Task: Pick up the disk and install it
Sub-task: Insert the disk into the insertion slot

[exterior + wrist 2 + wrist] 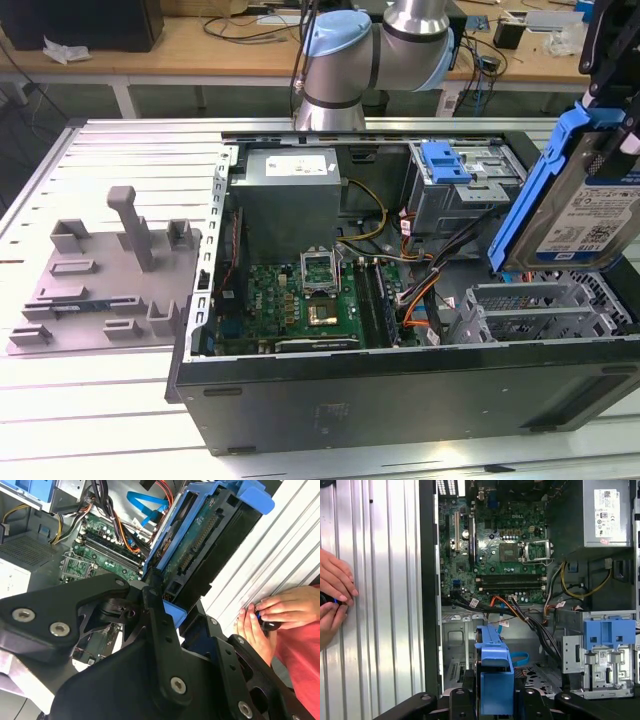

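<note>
The disk (592,205), a silver drive with a white-and-blue label in a blue carrier rail, hangs tilted above the open computer case (400,385) at the exterior view's right. My gripper (612,105) is shut on its upper end. The disk is over the silver drive bay (540,312) and clear of it. In the second wrist view the disk (200,545) shows its underside and connector edge, with my gripper (172,606) clamped on the blue rail. The first wrist view has the disk (495,672) edge on, between my gripper's fingers (468,682).
A metal drive cage with a blue latch piece (446,160) stands at the case's far side. Motherboard (315,300), power supply (290,195) and cables fill the case. A grey fixture (110,275) lies at the exterior view's left. A person's hands (332,597) rest on the ribbed table beside the case.
</note>
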Motion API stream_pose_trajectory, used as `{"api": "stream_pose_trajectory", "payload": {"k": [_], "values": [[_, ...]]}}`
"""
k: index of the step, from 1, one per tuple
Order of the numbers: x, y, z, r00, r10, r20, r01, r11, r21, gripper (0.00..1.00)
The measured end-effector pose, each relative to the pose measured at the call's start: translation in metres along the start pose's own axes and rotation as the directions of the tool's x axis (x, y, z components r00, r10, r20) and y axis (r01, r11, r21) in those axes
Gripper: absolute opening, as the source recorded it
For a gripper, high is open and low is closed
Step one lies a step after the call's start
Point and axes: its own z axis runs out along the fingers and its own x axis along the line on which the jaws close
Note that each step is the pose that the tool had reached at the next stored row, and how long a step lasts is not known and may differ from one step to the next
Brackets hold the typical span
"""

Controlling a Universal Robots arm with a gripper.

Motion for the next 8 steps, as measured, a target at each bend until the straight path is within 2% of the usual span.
{"api": "stream_pose_trajectory", "payload": {"k": [8], "values": [[0.0004,0.0009,0.0,1.0,0.0,-0.0004,0.0,1.0,0.0,0.37]]}}
